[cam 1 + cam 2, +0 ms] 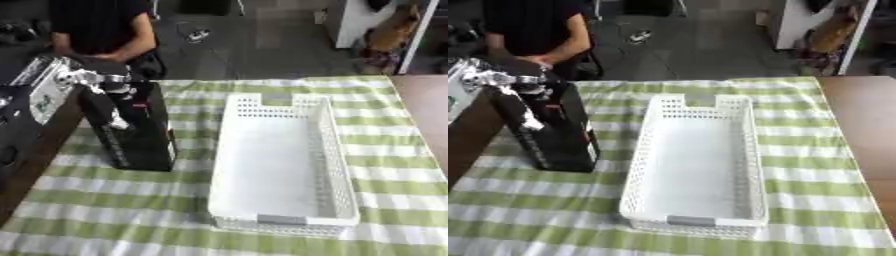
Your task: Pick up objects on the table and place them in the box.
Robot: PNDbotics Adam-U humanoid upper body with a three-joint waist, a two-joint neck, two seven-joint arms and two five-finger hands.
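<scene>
Nearest the camera stands the white perforated box (282, 165), empty, set on the green-and-white striped counter (394, 165) at centre frame, its long axis running from the lower edge toward the upper edge of the frame. Left of it, apart by a strip of cloth, stands the black rectangular object (140, 132), the only loose thing on the counter that can be made out; its long axis points up, tilted slightly.

From the upper left of the frame comes the left hand (109, 107), and it sits on the upper, left part of the black object, with dark fingers lying down along that object's left side. Whether those fingers are curled round it or only resting against it cannot be told, since black hand and black object merge. No right hand shows in either view.

Judged from this layout, the coming move turns on one relation: the box lies directly to the right of the black object, so a lift and a short sideways carry, long axis kept as it is, would drop it in lengthwise.

In the right eye view, more bare wooden surface shows beyond the cloth at the right edge; in the left eye view, more of the silver arm parts at upper left.
</scene>
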